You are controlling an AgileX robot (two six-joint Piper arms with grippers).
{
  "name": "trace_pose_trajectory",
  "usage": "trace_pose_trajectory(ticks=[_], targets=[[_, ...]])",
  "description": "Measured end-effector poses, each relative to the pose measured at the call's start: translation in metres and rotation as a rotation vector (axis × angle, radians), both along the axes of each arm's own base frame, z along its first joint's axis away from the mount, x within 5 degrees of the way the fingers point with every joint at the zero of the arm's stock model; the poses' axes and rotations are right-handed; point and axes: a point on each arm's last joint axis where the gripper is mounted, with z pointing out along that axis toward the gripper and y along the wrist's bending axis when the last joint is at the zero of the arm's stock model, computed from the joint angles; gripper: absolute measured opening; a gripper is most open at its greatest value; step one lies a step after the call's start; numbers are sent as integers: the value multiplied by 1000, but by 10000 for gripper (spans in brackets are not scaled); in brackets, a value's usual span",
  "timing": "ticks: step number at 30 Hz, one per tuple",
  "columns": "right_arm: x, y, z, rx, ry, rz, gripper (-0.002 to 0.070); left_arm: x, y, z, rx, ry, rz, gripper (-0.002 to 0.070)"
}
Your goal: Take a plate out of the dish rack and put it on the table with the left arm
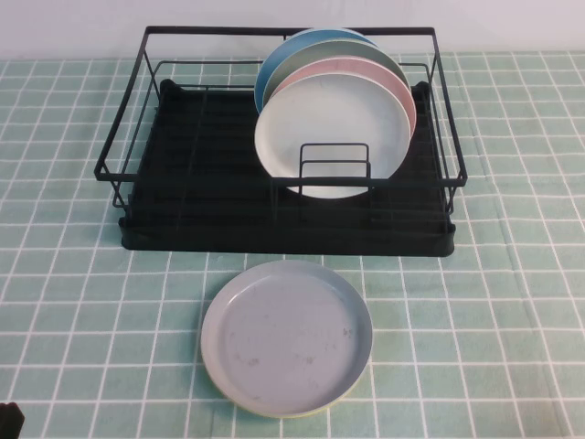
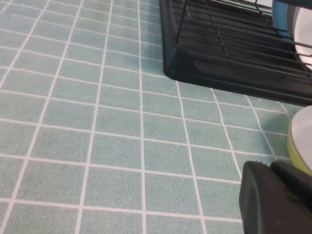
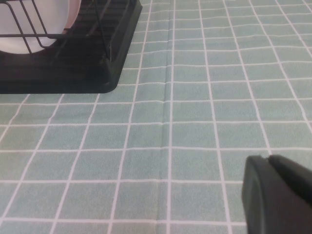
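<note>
The white plate [image 1: 334,137] stands upright at the front of a row of plates in the black dish rack [image 1: 210,174]. A pink plate [image 1: 366,71] and a blue plate [image 1: 274,73] stand behind it. My left gripper [image 2: 270,166] is shut and empty, low over the mint-green gridded table [image 2: 97,146], near the rack's front corner [image 2: 185,63] and apart from it. Only a dark bit of the left arm [image 1: 8,419] shows in the high view's bottom left corner. My right gripper [image 3: 268,159] is shut and empty over the cloth, off the rack's other front corner [image 3: 97,68].
A dull grey-blue plate [image 1: 286,337] with a yellow-green underside lies flat on the table in front of the rack; its edge [image 2: 301,141] lies well to the right of my left gripper. Bare cloth [image 1: 82,311] lies left and right of it.
</note>
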Motion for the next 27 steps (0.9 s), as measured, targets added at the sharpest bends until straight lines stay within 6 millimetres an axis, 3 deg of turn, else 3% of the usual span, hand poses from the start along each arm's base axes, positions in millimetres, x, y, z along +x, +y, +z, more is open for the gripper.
trace_pose_trajectory(ticks=[27], targets=[[0, 0, 0, 0, 0, 0, -18, 1, 3, 0, 118, -22, 2, -3]])
